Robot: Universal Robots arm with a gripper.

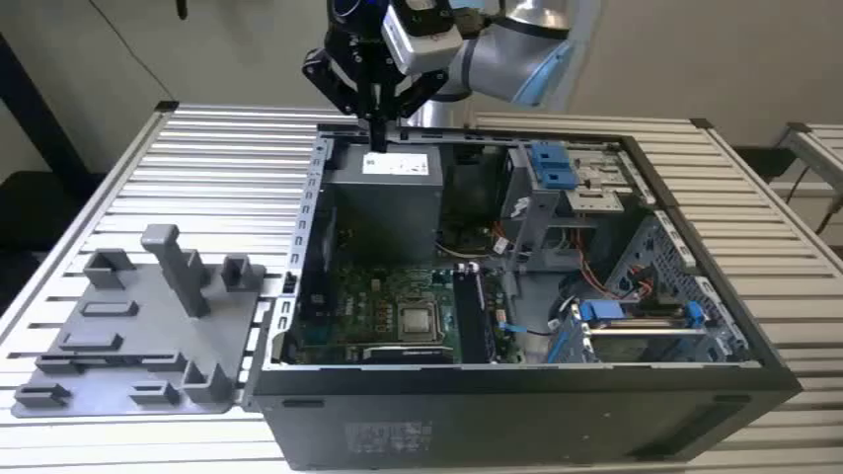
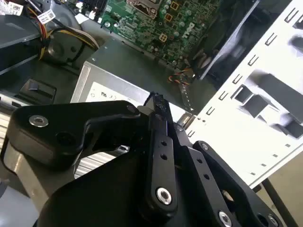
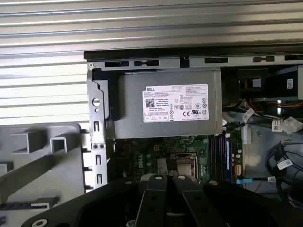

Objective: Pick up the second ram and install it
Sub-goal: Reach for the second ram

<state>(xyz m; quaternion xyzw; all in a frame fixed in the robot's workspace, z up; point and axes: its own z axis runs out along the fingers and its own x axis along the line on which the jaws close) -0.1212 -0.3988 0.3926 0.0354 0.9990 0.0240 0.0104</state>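
One grey tray (image 1: 132,336) at the exterior view's left, just beside one open case (image 1: 527,380). One gripper (image 1: 378,144), fingers pressed together on nothing, poised just above one supply (image 1: 395,197) at the case's far end. One CPU (image 1: 419,321) farther right, down on the board. One ram (image 1: 468,311) just right of it: slim, long, dark, standing on edge in a slot, well apart from the gripper. Cannot tell whether another stands beside it.
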